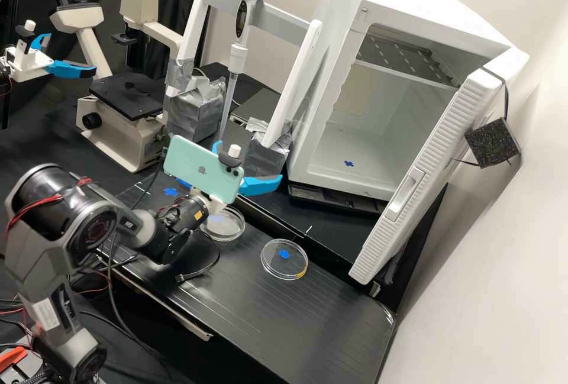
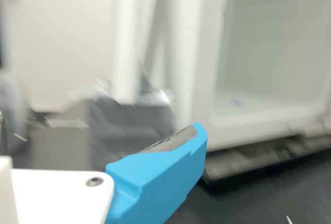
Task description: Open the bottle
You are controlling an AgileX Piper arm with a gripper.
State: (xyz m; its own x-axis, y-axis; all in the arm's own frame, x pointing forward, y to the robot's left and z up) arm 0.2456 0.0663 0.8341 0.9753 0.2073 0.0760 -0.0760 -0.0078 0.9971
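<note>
Opening not begun, I'd judge.
The tool [image 1: 249, 161] hangs spread apart near clear dishes [image 1: 284, 267] on the worktop [image 1: 319, 313]; gripping and opening remain.

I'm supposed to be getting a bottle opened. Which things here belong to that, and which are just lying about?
Belongs, probably:
gripper, fingers apart
petri dish with the yellow rim mark and petri dish near the arm's wrist, perhaps the containers meant

Just lying about:
microscope
pipette
white cabinet, door open
</note>
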